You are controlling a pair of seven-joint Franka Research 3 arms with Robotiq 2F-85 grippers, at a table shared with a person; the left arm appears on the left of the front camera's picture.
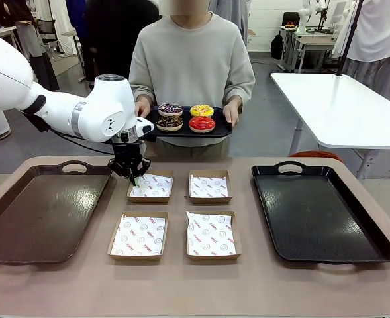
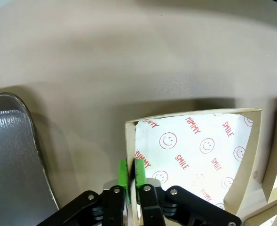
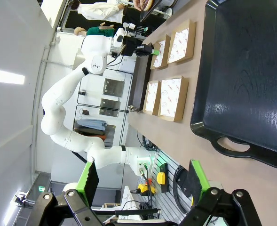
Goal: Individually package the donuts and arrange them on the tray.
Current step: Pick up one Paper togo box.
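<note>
left gripper clamps side wall of far-left paper-lined box (right gripper gapes wide, idle); slide slowly, keep it flat, don't crush the wall.

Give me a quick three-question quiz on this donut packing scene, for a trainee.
1. True or false: the left gripper is shut on the wall of a box.
2. How many donuts lie on the tray that the person holds? A: two. B: four. C: six.
3. Fill in: the right gripper is ____.
Key: 1 true; 2 B; 3 open.
</note>
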